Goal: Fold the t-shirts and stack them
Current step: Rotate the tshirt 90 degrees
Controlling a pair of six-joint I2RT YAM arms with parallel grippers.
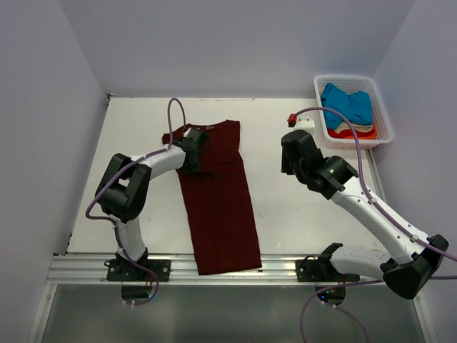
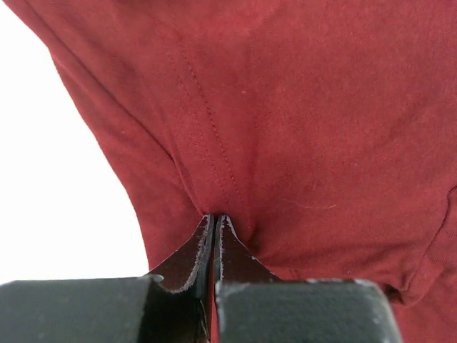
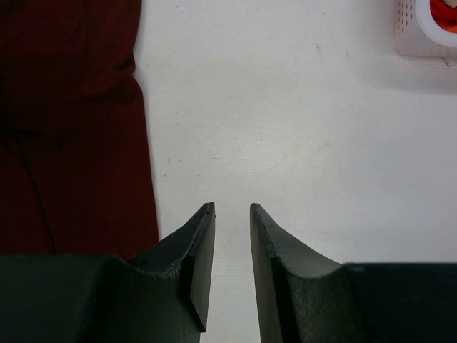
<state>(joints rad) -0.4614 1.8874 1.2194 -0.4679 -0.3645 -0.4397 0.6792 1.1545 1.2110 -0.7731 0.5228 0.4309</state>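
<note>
The dark maroon t-shirt (image 1: 218,200) lies on the white table as a long strip folded lengthwise, running from the far middle to the near edge. My left gripper (image 1: 191,151) is shut on its cloth near the left sleeve. In the left wrist view the fingers meet in a pinched fold of maroon cloth (image 2: 285,128). My right gripper (image 1: 291,158) is open and empty above bare table, to the right of the shirt; the shirt's edge (image 3: 71,128) shows at its left. A bright blue t-shirt (image 1: 348,104) lies over orange-red and cream cloth (image 1: 350,133) in the basket.
A white slatted basket (image 1: 385,114) stands at the far right corner, its corner also in the right wrist view (image 3: 410,36). A small red plug sits on my right arm's wrist camera. A metal rail (image 1: 78,268) runs along the near edge. Grey walls close the left, back and right.
</note>
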